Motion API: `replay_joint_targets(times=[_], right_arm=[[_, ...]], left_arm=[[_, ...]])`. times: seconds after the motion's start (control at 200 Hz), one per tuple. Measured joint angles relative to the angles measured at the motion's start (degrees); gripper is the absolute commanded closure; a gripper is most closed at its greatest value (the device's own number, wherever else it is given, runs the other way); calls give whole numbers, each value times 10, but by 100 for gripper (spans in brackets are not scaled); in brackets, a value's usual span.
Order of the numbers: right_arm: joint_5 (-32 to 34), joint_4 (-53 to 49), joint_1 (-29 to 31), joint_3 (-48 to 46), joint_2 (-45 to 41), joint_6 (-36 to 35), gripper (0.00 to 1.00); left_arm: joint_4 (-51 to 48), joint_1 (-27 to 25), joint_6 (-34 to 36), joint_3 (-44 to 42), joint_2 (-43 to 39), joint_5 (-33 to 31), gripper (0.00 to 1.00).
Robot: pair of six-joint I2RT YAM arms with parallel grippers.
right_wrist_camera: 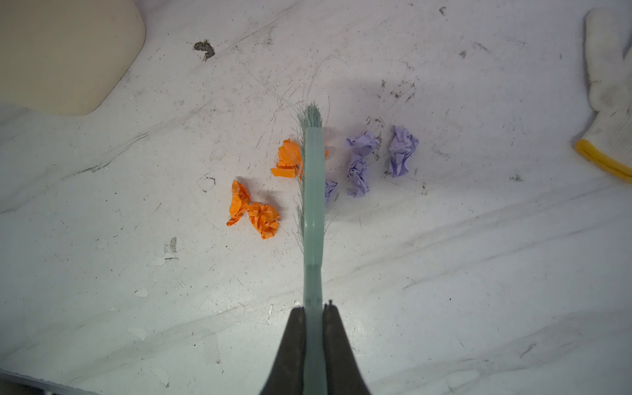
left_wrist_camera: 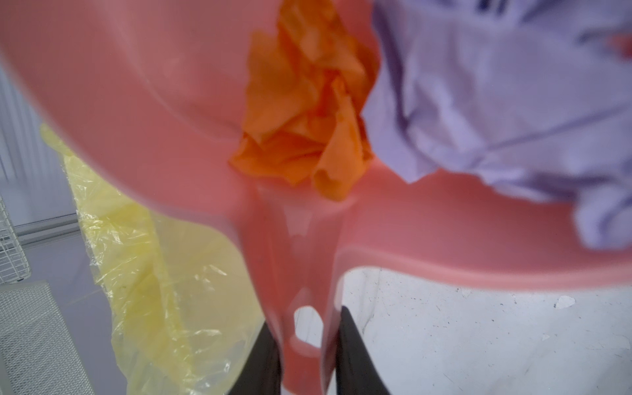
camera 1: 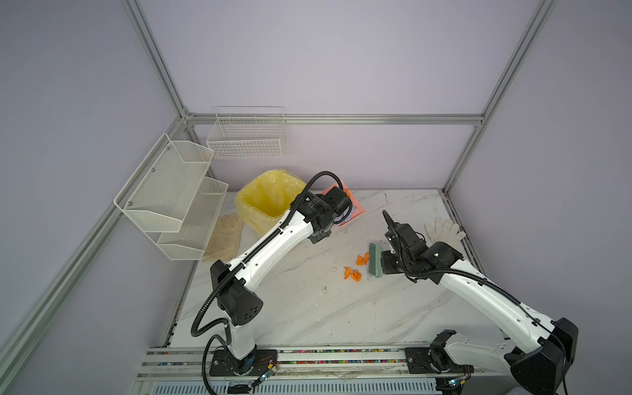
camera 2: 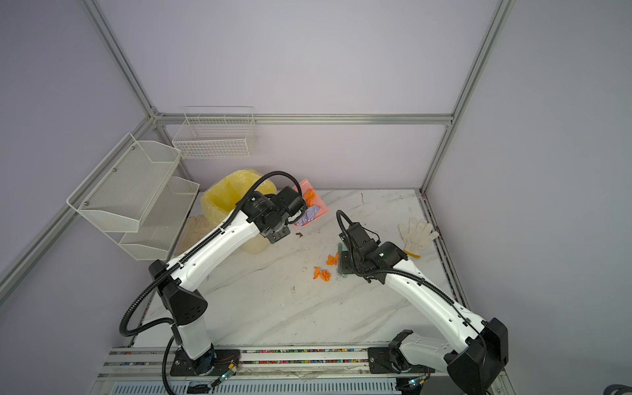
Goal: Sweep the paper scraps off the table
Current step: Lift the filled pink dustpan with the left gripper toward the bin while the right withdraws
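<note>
My right gripper [right_wrist_camera: 314,307] is shut on the handle of a green brush [right_wrist_camera: 313,205], whose bristles are held above the table [camera 1: 307,307]. Orange paper scraps [right_wrist_camera: 254,213] lie on one side of the brush head and pale purple ones [right_wrist_camera: 359,164] on the other. In both top views the orange wads [camera 1: 352,273] [camera 2: 321,273] sit just left of the brush [camera 1: 375,260]. My left gripper [left_wrist_camera: 307,321] is shut on the handle of the pink dustpan [left_wrist_camera: 154,102], held beside the bin. The pan holds orange [left_wrist_camera: 307,102] and purple [left_wrist_camera: 496,85] scraps.
A bin lined with a yellow bag [camera 1: 266,201] stands at the back left, next to the dustpan [camera 1: 355,208]. One white glove [camera 1: 225,236] lies left of the bin, another [camera 1: 444,229] at the right edge. Wire-mesh shelves [camera 1: 171,195] and a wire basket [camera 1: 246,133] hang on the walls.
</note>
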Motion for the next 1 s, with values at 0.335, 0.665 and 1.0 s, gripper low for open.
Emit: replay_joint_targets(times=[0.335,0.665,1.0], right_arm=[[-5,6,-2,-11,5,-4,100],[-17,18,-4,-21,8,-4,100],[-31,37,-5,-28,23,-6,100]], left_arm=[[4,34,25,97,33,-7,91],[20,88,43,121,30,-17,91],[23,131,44,120,-12,-44,91]])
